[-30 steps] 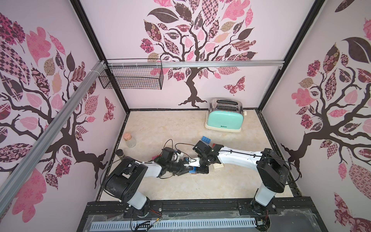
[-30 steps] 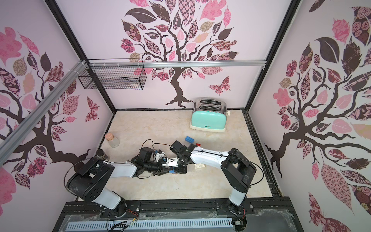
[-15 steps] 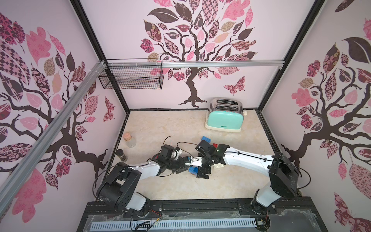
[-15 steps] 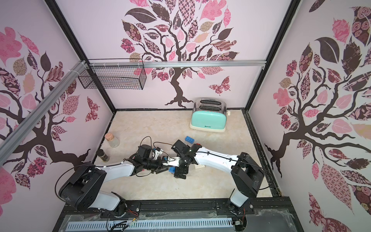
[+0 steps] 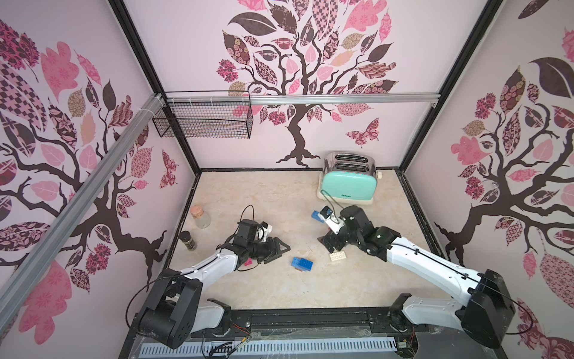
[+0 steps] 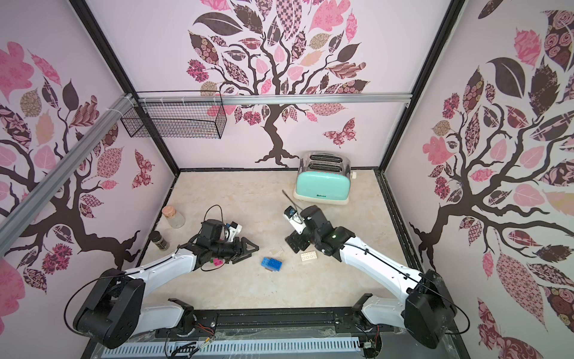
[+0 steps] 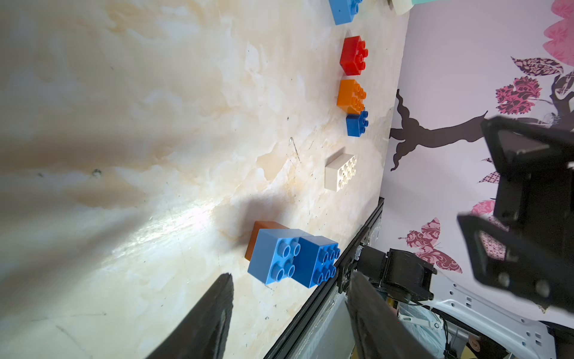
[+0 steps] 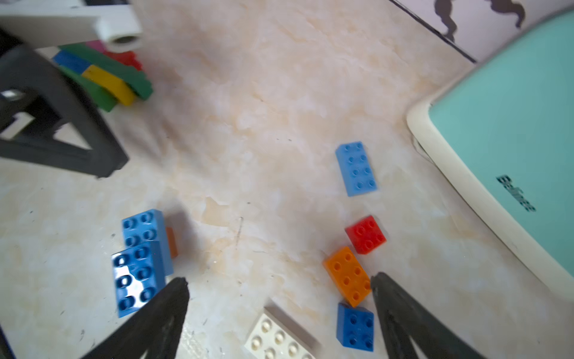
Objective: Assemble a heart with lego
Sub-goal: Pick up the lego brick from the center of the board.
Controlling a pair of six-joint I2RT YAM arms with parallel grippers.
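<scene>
In both top views the right gripper (image 5: 331,245) and its arm hide the red brick (image 8: 365,234), orange brick (image 8: 348,275) and dark blue brick (image 8: 355,326). The left arm (image 5: 214,264) covers the brick pile (image 8: 105,77) save a pink corner (image 5: 247,263), at nine o'clock of the blue stack (image 5: 302,263). The right wrist view is blurred; its edge cuts the white brick (image 8: 278,340) and toaster (image 8: 512,118).

Open marble tabletop (image 5: 264,192) runs across the back middle, between the corked jar (image 5: 201,216) by the left wall and the mint toaster (image 5: 348,186) in the back right corner. Mid-table, only the blue brick stack (image 5: 302,263) stands in the way. A white brick (image 5: 338,256), an orange brick (image 8: 348,275) and a red brick (image 8: 365,234) crowd the floor close by the right gripper (image 5: 331,245). A dark bottle (image 5: 188,240) stands near the jar.
</scene>
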